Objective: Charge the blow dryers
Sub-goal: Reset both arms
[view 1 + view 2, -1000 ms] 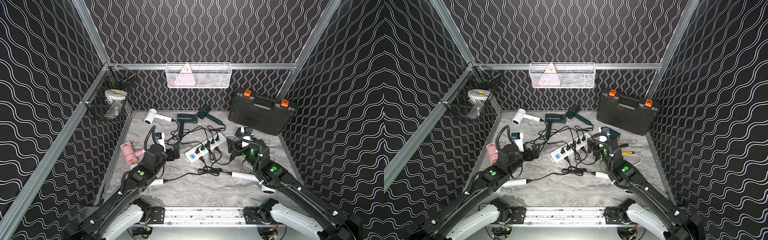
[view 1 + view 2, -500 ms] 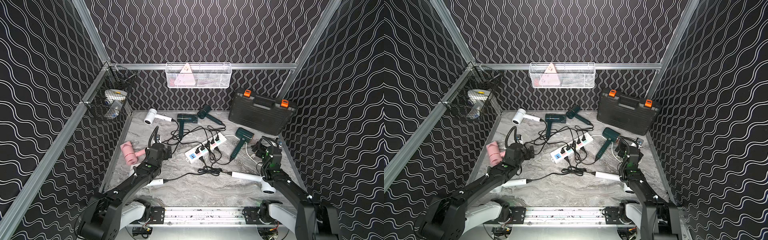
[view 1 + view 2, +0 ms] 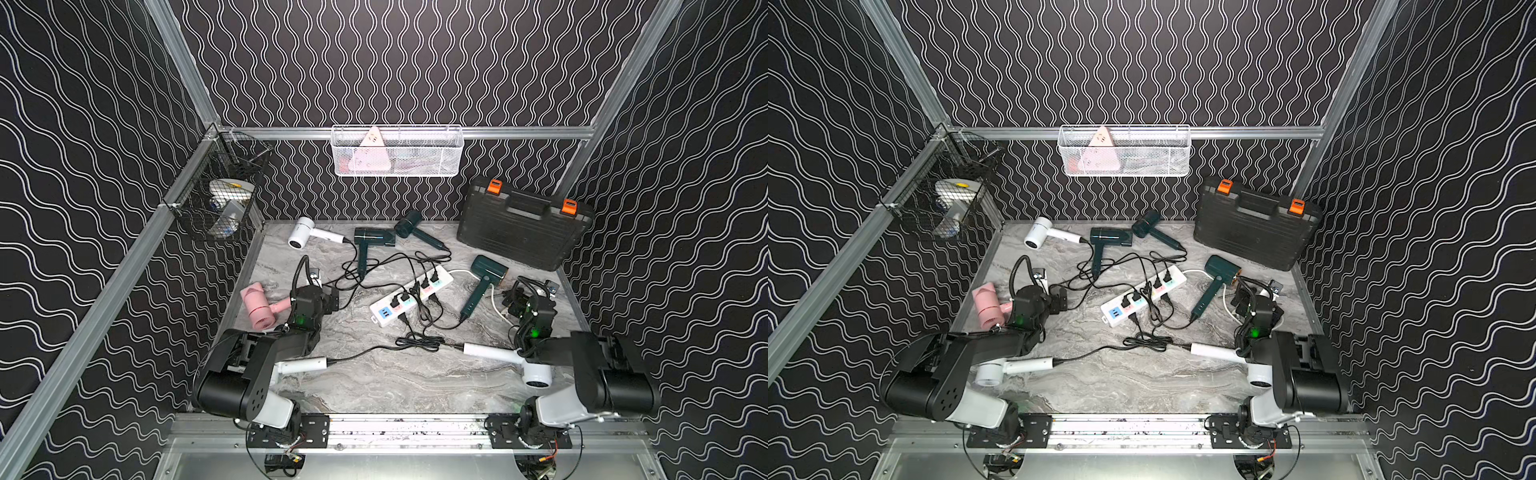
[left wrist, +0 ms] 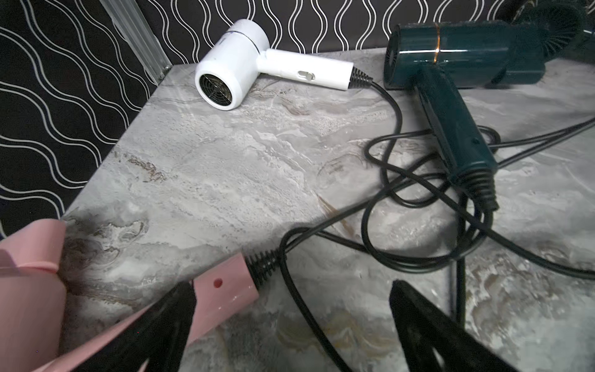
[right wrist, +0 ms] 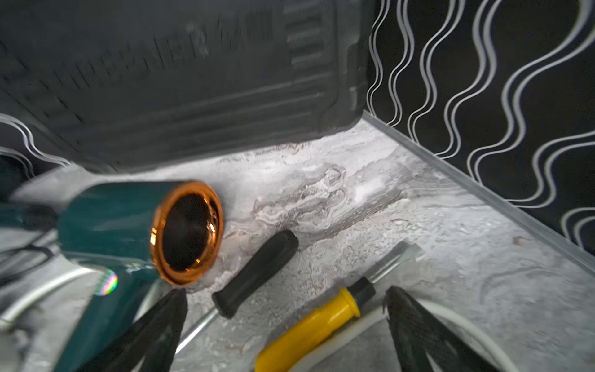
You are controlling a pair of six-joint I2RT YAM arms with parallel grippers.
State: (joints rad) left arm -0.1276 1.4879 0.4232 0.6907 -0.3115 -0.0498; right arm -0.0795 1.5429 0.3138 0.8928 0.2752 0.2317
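Several blow dryers lie on the marble table: white (image 3: 307, 232) and two dark green ones (image 3: 370, 241) at the back, a copper-nosed green one (image 3: 484, 274) at right, a pink one (image 3: 259, 309) at left, two white ones (image 3: 299, 365) in front. Black plugs sit in the white power strip (image 3: 411, 295). My left gripper (image 3: 328, 299) is open beside the pink dryer's handle (image 4: 225, 290), a black cord lying between its fingers. My right gripper (image 3: 513, 297) is open and empty, just right of the copper-nosed dryer (image 5: 112, 219).
A black toolcase (image 3: 523, 224) leans at the back right. A yellow-handled screwdriver (image 5: 315, 325) and a black-handled one (image 5: 257, 267) lie under the right gripper. A black wire basket (image 3: 224, 208) hangs on the left wall, a white one (image 3: 397, 151) on the back wall.
Both arms have drawn back and folded low at the front. The right gripper has left the copper-nosed dryer for the right edge. The left gripper has shifted toward the pink dryer.
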